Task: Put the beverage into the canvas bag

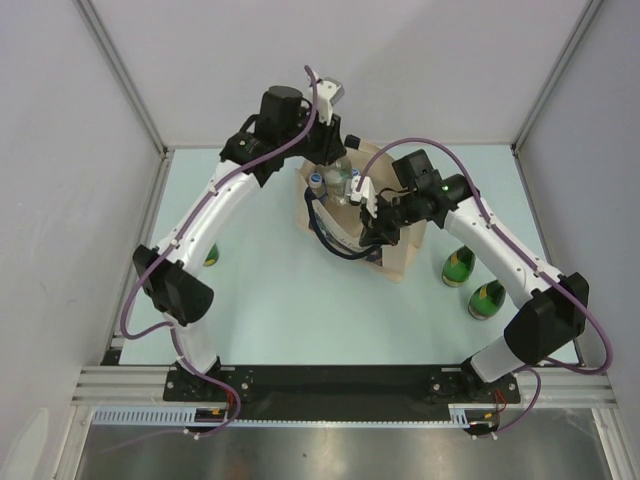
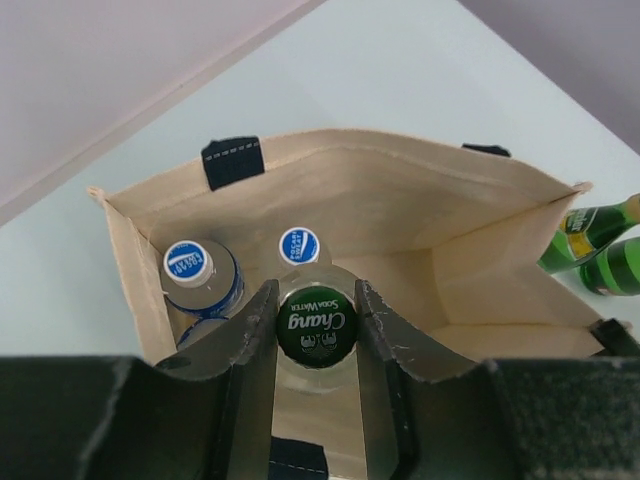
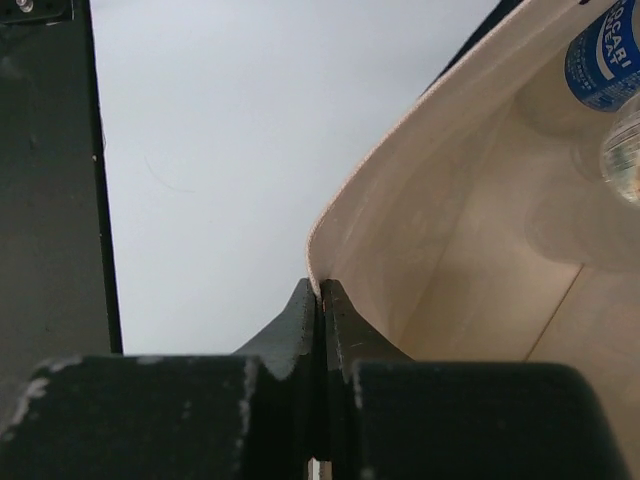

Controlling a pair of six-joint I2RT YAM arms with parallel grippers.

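holding the chang bottle (image 2: 316, 325) in the canvas bag's (image 2: 400, 195) mouth, left pincer (image 2: 317, 292) clamps its neck; right pincer (image 3: 320, 292), closed together, pinches the bag's rim. next, likely: lower, release.

One camera sits high up, above and behind my two arms. It looks down on the whole table (image 1: 270, 290) from far off, with my arm bases at the bottom. My left wrist camera looks straight down past my left gripper (image 2: 317, 300) into the open canvas bag (image 2: 400, 200), so near that the bottle (image 2: 317, 322) cap fills the middle. My right wrist camera is pressed close to the bag's rim, looking along my right gripper (image 3: 318, 295) into the bag. All three views share the bag.
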